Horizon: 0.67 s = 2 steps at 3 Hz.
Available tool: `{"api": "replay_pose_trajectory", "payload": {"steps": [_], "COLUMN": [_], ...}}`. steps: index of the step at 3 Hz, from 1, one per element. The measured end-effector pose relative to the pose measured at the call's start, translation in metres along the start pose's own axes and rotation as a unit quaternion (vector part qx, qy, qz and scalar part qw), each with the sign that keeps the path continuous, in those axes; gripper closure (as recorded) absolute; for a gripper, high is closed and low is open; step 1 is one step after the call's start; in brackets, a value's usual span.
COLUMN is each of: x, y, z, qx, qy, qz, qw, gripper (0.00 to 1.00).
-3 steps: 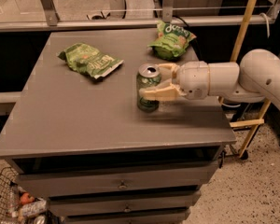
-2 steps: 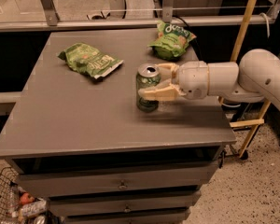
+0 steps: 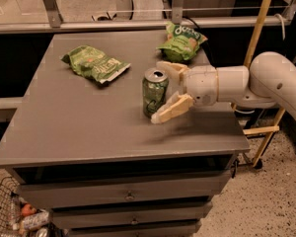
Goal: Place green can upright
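- Jaws have parted since the earlier frames. Then they pinched the green can (image 3: 154, 92); now the gripper (image 3: 157, 92) is released, with one finger behind the can and one finger (image 3: 173, 108) in front of it. The can's position looks unchanged.
- Green can stands upright on the grey drawer cabinet top (image 3: 79, 127), right of centre, pull-tab end up. It is well apart from the crinkled snack bag (image 3: 94, 64) at left and nearer the second bag (image 3: 181, 42) at the back edge.
- Step in hand, as judged: retreat. Placement looks done; what is left is clearing the can without tipping it.
- To do it well: draw the gripper straight back along the arm's line, toward the right, with the fingers wide. Avoid any sideways or downward sweep, since the front finger slopes low near the can's base.
- Hard to make out: whether the rear finger touches the can wall, because that spot sits behind the can.
- The front finger looks just clear of the can, but this is not certain.
- Arm is cut off at the right edge and the mobile base is out of view.
- The can's side markings are unreadable.
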<state>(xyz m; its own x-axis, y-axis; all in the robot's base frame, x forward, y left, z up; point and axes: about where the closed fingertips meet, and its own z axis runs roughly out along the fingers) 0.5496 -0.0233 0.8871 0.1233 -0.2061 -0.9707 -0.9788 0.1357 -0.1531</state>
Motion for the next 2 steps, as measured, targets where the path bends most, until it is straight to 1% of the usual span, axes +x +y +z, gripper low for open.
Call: {"api": "replay_pose_trajectory", "payload": {"steps": [1,2], "x": [-0.007,-0.012], "y": [0.002,0.006], "z": [-0.017,-0.051], "qx": [0.017,0.038], "qy": [0.024,0.084], "qz": [-0.01,-0.01], "qw": [0.9995,0.9957], "gripper": [0.0,0.0]}}
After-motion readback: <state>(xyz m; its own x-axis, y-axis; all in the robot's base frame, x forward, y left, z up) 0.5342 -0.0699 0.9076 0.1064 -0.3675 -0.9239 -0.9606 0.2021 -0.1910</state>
